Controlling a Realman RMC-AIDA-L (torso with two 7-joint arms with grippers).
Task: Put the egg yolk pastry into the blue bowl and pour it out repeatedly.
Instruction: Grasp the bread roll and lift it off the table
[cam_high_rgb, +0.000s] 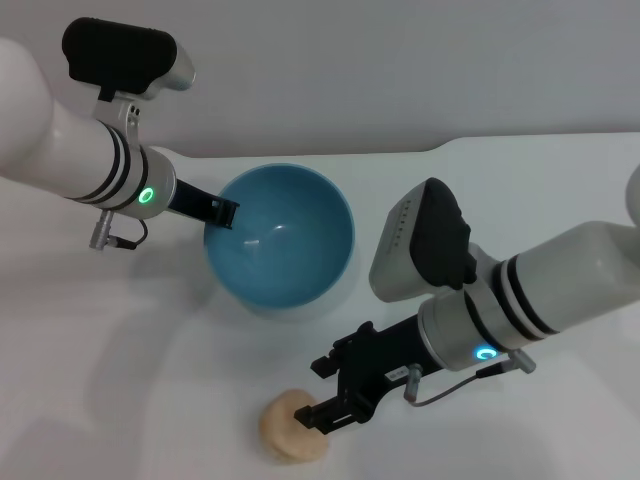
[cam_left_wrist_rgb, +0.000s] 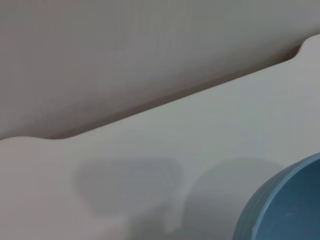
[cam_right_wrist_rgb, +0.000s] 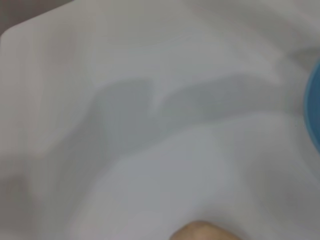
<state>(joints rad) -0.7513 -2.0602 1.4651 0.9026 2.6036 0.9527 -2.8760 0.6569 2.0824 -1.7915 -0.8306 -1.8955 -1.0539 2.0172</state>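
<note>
The blue bowl (cam_high_rgb: 283, 236) stands empty on the white table, its opening tipped a little toward me. My left gripper (cam_high_rgb: 218, 211) is shut on the bowl's left rim, with one dark finger reaching inside the wall. Part of the bowl (cam_left_wrist_rgb: 285, 205) shows in the left wrist view. The egg yolk pastry (cam_high_rgb: 290, 426) lies on the table in front of the bowl, near the front edge. My right gripper (cam_high_rgb: 324, 390) is open just right of it, and its lower finger overlaps the pastry's top. The right wrist view catches the pastry (cam_right_wrist_rgb: 200, 232) and a sliver of the bowl (cam_right_wrist_rgb: 315, 110).
The white table (cam_high_rgb: 120, 380) runs back to a grey wall, with a stepped far edge (cam_high_rgb: 440, 148) behind the bowl. Nothing else stands on the table.
</note>
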